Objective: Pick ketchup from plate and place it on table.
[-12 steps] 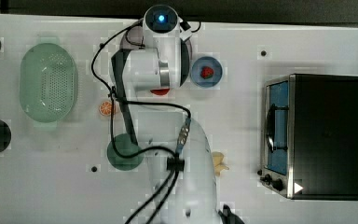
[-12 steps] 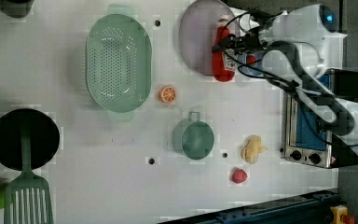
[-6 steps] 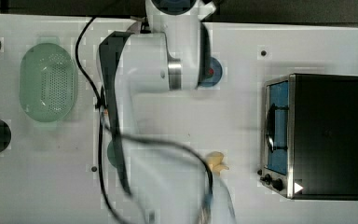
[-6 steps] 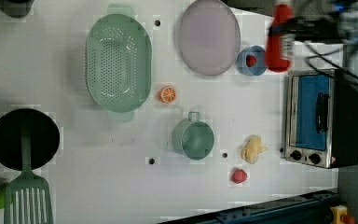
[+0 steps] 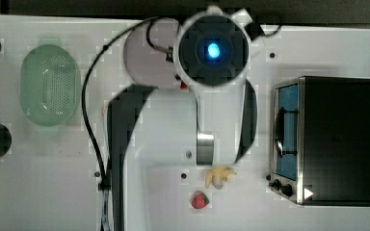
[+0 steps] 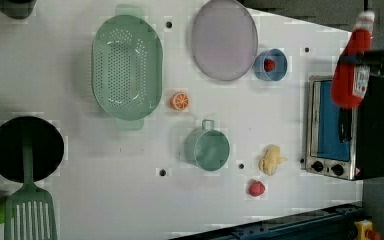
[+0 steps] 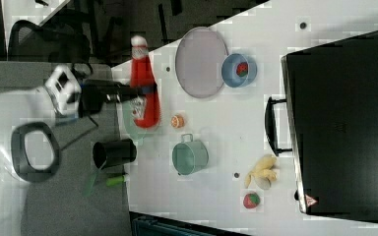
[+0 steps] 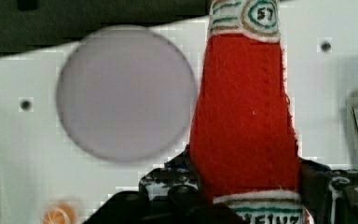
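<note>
Your hand [image 7: 145,91] grips the ketchup [image 7: 141,88] high over the worktop [image 6: 130,160]; the plate [image 6: 224,39] is bare; let go now and it could fall and roll.

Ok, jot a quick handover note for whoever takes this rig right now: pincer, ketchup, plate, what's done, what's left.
Pincer: shut on the ketchup, held up off the table.
Plate: bare, nothing on it, beside the blue bowl with a strawberry in it.
Done: ketchup picked off the plate.
Left: lower it onto a free patch of table, release, back away. Mind the toaster oven, which the bottle overlaps in the left view.
</note>
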Tool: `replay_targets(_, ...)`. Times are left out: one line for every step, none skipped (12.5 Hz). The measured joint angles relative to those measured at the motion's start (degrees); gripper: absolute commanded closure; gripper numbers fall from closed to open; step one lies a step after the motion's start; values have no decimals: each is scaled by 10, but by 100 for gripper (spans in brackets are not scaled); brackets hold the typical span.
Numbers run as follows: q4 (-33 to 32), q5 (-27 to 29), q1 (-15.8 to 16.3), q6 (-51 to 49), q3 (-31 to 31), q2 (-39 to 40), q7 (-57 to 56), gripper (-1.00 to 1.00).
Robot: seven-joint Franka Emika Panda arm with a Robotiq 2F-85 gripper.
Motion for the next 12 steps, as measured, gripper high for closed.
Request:
replay_targets(-37,3,2,1,-6,-16,0,-18)
replay_targets(-73,7,0,4,-9,-23,0,-18)
replay_targets(-107,9,-3,13,-10,-23,0,-18)
replay_targets(-139,10,-4,30,-10,-21,0,-18)
replay_targets(-171,11,-5,57,-12,-16,0,-18)
replay_targets(-202,7,-5,83,-13,-10,0,-18)
replay_targets(-231,4,-6,104,-15,-6,0,-18)
replay_targets(-258,4,-6,124,-18,-1,0,-18)
replay_targets(-272,4,-5,139,-20,11,0,-18)
replay_targets(-279,5,-5,151,-20,27,0,-18)
replay_targets(-286,4,-5,166,-21,41,0,-18)
replay_targets(-286,4,-5,184,-20,56,0,-18)
